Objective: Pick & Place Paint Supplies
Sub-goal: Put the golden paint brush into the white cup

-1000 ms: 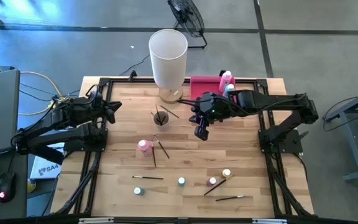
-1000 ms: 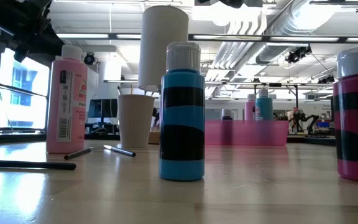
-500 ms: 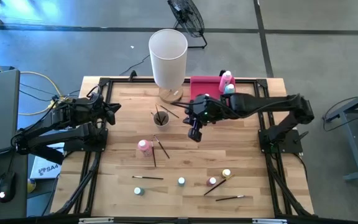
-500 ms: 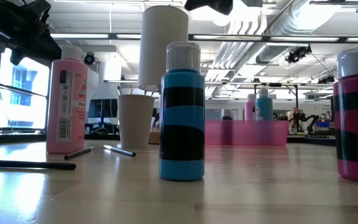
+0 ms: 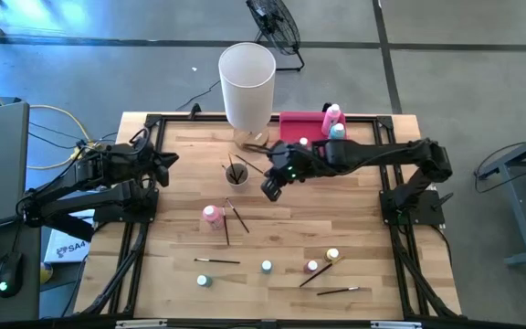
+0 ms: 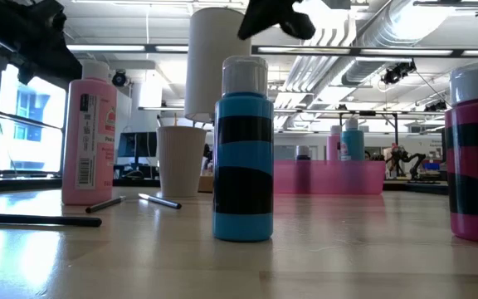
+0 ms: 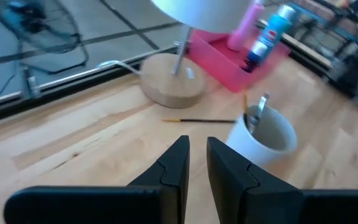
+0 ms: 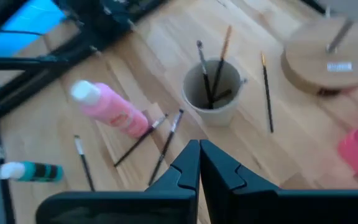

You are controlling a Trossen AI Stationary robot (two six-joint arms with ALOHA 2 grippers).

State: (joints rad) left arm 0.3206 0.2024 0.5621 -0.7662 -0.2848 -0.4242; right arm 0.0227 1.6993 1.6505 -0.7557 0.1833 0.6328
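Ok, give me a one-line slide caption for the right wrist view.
Right gripper, shut and empty, hovers over a white cup holding brushes, a pink paint bottle and loose paintbrushes beside it.

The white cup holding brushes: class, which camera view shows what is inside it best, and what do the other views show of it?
The right wrist view: it looks down into the white cup, showing the brushes inside. The high view shows it tiny. The low view gives only its side. The left wrist view shows its rim, blurred.
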